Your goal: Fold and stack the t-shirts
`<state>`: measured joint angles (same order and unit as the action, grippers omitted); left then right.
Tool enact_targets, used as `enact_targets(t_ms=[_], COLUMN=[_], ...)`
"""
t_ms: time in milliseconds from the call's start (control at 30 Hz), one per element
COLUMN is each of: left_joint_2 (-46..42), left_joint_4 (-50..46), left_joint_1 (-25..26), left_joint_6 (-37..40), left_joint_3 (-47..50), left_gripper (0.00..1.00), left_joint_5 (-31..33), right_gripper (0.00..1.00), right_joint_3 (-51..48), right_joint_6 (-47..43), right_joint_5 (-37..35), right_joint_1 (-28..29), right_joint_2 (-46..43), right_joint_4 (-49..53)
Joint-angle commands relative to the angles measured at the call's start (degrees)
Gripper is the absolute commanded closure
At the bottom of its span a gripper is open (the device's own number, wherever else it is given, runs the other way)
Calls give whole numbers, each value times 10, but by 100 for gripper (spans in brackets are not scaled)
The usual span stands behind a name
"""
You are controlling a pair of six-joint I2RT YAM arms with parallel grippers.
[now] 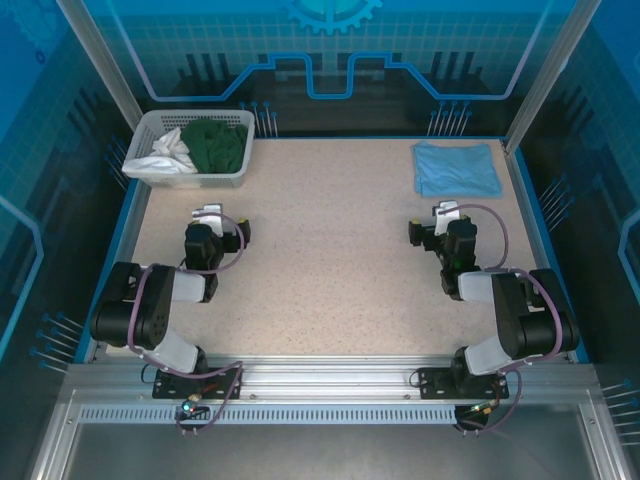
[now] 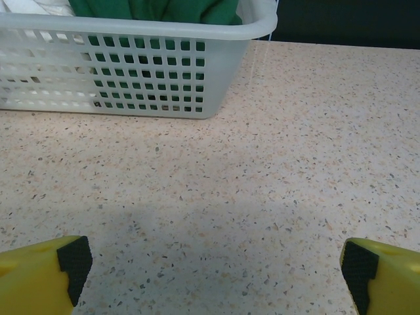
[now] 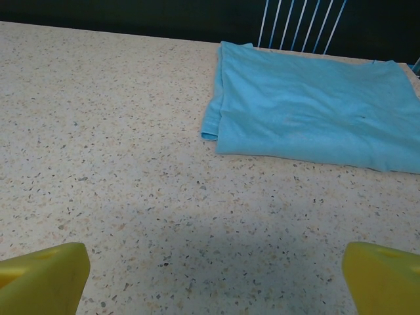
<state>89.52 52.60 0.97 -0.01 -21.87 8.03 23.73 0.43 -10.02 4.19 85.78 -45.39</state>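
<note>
You're holding the left claw wide open and empty just before the basket, where the green shirt and white shirt are waiting; well right of the basket, the blue shirt is lying folded, with the right claw gaping empty near it; fetching the next shirt is likely coming up.

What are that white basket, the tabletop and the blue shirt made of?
Basket: looks like moulded plastic, matte white, with a grid of holes.
Tabletop: probably speckled laminate or stone-look, smooth.
Blue shirt: soft knit cloth, likely cotton; it creases and drapes.
</note>
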Motion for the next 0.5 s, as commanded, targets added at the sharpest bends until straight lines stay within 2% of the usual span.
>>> enact_targets(t_ms=[0, 467], left_joint_2=[-8, -8], left_joint_4=[-1, -1], left_joint_1=[-2, -2], left_joint_6=[-2, -2], left_joint_3=[0, -1], left_gripper=[1, 1], left_joint_5=[-13, -12], right_gripper=[0, 0], right_joint_3=[0, 0], right_joint_6=[8, 8], right_joint_5=[5, 13], right_joint_1=[-1, -3], right_joint_2=[2, 2], right_joint_4=[4, 6])
